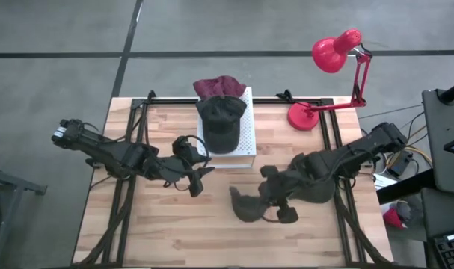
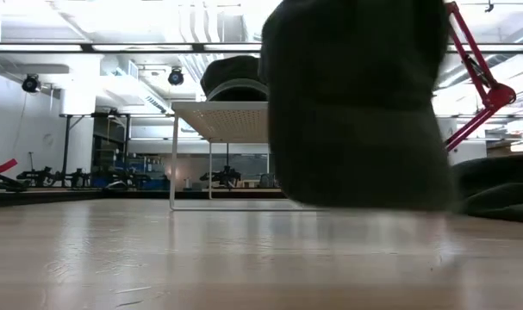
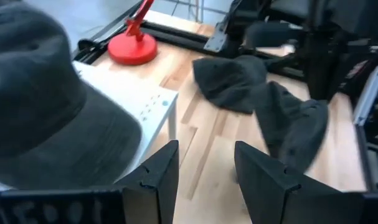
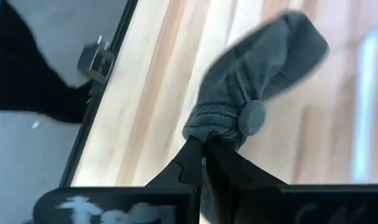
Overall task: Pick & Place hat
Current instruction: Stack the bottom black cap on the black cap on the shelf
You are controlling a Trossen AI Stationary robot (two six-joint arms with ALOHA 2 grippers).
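Observation:
A dark grey hat (image 1: 245, 208) is in the air over the table's near right part, at my right gripper (image 1: 277, 211), which is shut on it. The right wrist view shows its crown and top button (image 4: 254, 118). The hat fills the middle of the low view (image 2: 356, 103). My left gripper (image 3: 204, 168) is open and holds nothing. It hovers near the table's middle (image 1: 197, 179), beside the white stand (image 1: 238, 142). A second dark cap (image 1: 221, 119) rests on the stand's top, with a maroon hat (image 1: 215, 86) behind it. My right gripper (image 4: 204, 155) pinches a bunched fold of the hat's crown (image 4: 207, 130) right beside the top button, between its two shut fingertips. The crown is raised at the fingers and the cloth trails away from them. In the left wrist view another dark hat (image 3: 229, 81) lies on the table.
A red desk lamp (image 1: 335, 52) stands on its round base (image 1: 305, 116) at the far right corner, next to the stand. Black frame rails run along the table's left and right sides. Bare wood lies at the near edge.

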